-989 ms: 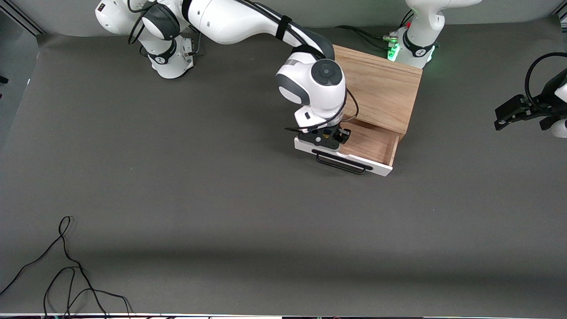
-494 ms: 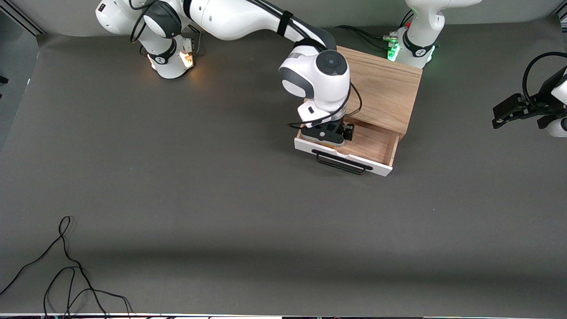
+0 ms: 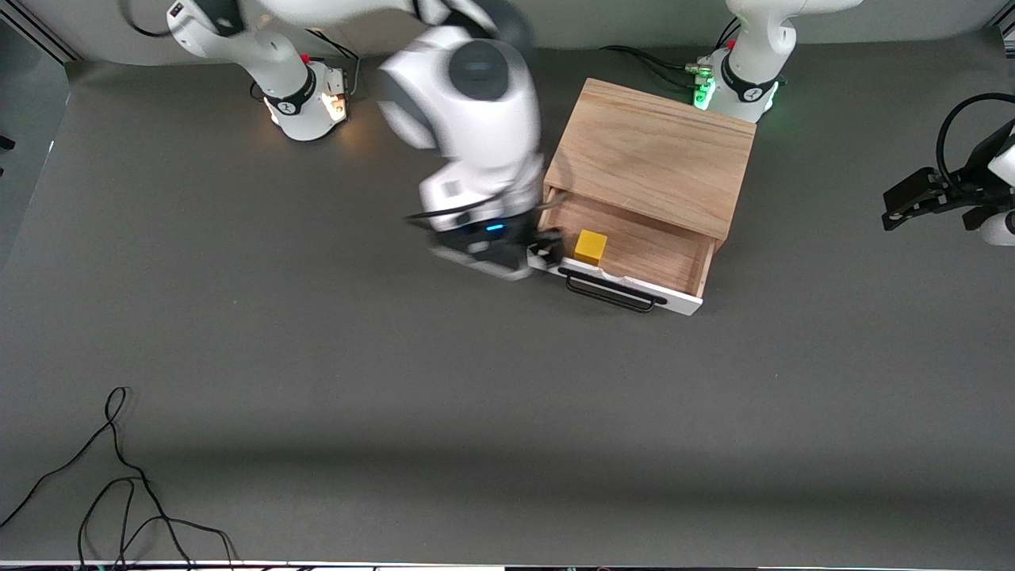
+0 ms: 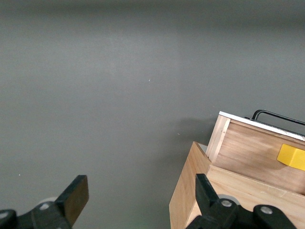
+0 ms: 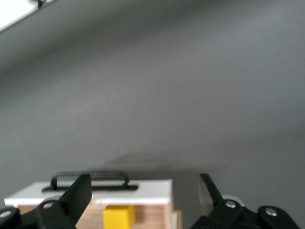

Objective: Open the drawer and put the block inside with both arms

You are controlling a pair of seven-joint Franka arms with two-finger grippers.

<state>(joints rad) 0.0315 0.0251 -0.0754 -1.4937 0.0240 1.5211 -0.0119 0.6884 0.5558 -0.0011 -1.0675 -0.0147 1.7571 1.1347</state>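
yellow small cube block [image 3: 591, 246] sitting in open light-wood drawer [image 3: 634, 262], looking light, rigid, best pinched on flat sides. right gripper [image 3: 507, 250] hanging spread wide, empty, beside drawer's corner. left gripper [image 3: 912, 205] waiting, gaping wide, empty, over table's end.

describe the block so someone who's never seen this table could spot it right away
Find the wooden box near the arms' bases; its drawer is pulled open toward the front camera. The block sits inside, at the right arm's end: a small yellow cube, the only bright thing there.
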